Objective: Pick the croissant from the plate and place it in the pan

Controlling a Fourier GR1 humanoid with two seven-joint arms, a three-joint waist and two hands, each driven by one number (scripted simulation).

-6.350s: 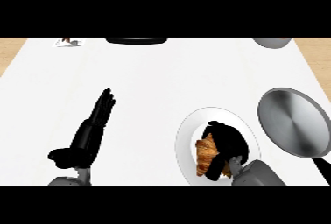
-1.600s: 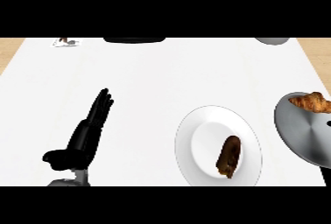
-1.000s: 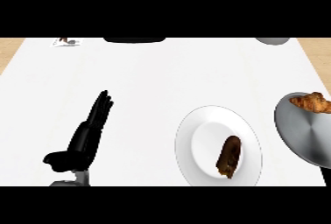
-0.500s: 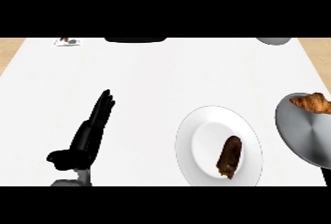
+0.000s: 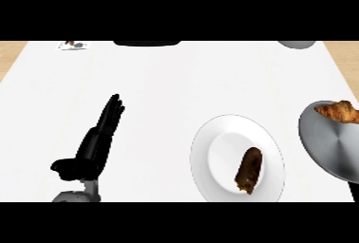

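The golden croissant [image 5: 338, 111] lies inside the grey pan [image 5: 329, 144] at the right edge, near the pan's far rim. On the white plate [image 5: 217, 142] in the lower middle rests a dark brown pastry [image 5: 249, 168]. My left hand [image 5: 95, 142] stays open at the lower left, fingers straight and pointing away, well apart from the plate. No part of my right hand shows in the head view.
A dark object [image 5: 147, 43] sits at the counter's far edge, with a small item [image 5: 73, 45] at the far left and a grey bowl-like shape [image 5: 298, 43] at the far right. Wood flooring shows past both far corners.
The right hand, once curled over the croissant on the plate, has left the view. The croissant now lies in the pan. Over the last second my left hand moves slightly forward.
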